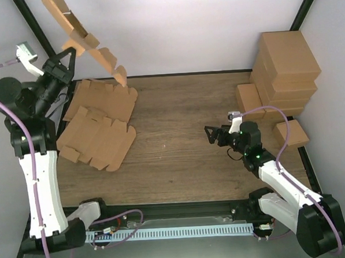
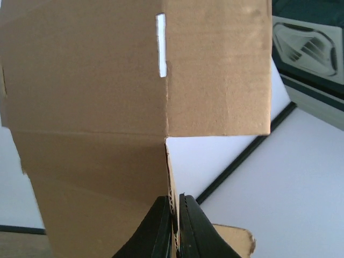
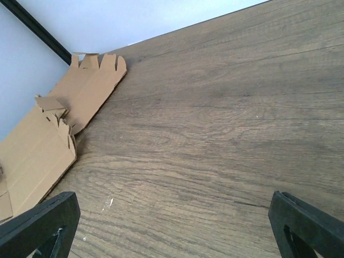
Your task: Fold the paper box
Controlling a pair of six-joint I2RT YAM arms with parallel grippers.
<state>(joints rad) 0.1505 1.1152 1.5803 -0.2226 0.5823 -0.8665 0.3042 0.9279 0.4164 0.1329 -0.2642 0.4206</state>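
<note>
Two pincers to call, starting on the left. My left pincer [image 1: 71,51] is raised high at the far left corner, pressed together on the paper box [image 1: 99,55] and pinching one thin edge of it. The box is an unfolded cut sheet hanging in the air, clear of the table [image 1: 180,169]. It slants from the top of the overhead view down toward the back wall, with its notched tabs showing.

From my left wrist camera, the fingers [image 2: 161,236] meet on the corrugated edge. The brown panels fill the view above them, and a narrow slot [image 2: 161,45] is cut beside a crease.

Under the raised sheet, more flat cardboard sheets [image 1: 98,141] lie overlapping on the table's left side.

Moving right, my right pincer [image 1: 209,136] is spread wide, low over the wood and well apart from the box. Its wrist camera shows one fingertip [image 3: 37,226] in each lower corner, with wood grain between them.

At the far right, a stack of folded boxes [image 1: 288,68] stands against the wall, with two small boxes [image 1: 291,133] beside it.
</note>
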